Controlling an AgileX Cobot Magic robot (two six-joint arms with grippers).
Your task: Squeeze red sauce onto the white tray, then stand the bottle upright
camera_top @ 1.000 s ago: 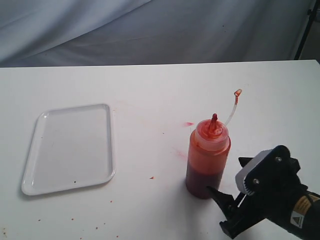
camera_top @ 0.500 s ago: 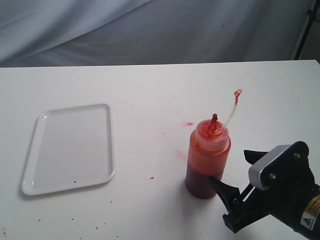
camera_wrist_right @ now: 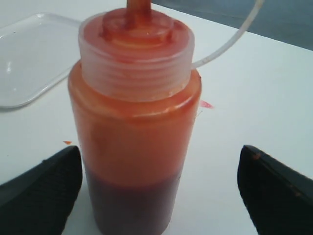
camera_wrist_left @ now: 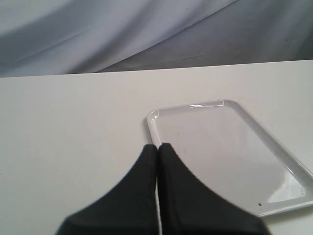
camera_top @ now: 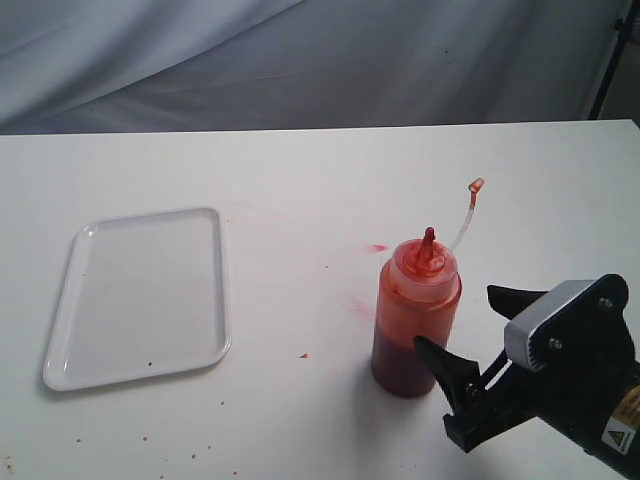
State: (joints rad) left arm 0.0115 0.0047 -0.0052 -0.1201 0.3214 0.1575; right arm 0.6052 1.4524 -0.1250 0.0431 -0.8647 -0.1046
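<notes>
**ITEM: SAUCE BOTTLE, UPRIGHT, BRACKETED BY THE RIGHT FINGERS**

- **Bottle** (camera_top: 417,318): stands upright on the desk (camera_top: 300,170), long axis vertical. The nozzle (camera_top: 428,240) points up and is uncapped. The tether (camera_top: 475,185) arcs away behind it.
- **Red sauce** (camera_top: 400,368): a dark band filling the lower part of the bottle.
- **Right fingers** (camera_top: 445,368): spread wide and empty, level with the bottle's lower body. The bottle sits between them, straight ahead of the palm. The wrist view shows bare desk on both sides, so there is no contact. The bottle is nearer one finger than the other.
- **Left fingers** (camera_wrist_left: 157,161): pressed together, holding nothing. They hover high above the desk, short of the tray, well apart from the bottle.
- **Tray** (camera_top: 150,290): lies flat, beyond the bottle from the right fingers. No fresh sauce shows on it, only a dark speck near one edge.

**Assessment:**
- The squeeze is not yet done, and the step in hand is the grasp.
- The right arm is much the nearer, and its fingers already straddle the upright axis.
- Closing should catch the bottle across its width.
- The offset means one finger will likely meet the wall first and may nudge the bottle sideways.
</notes>
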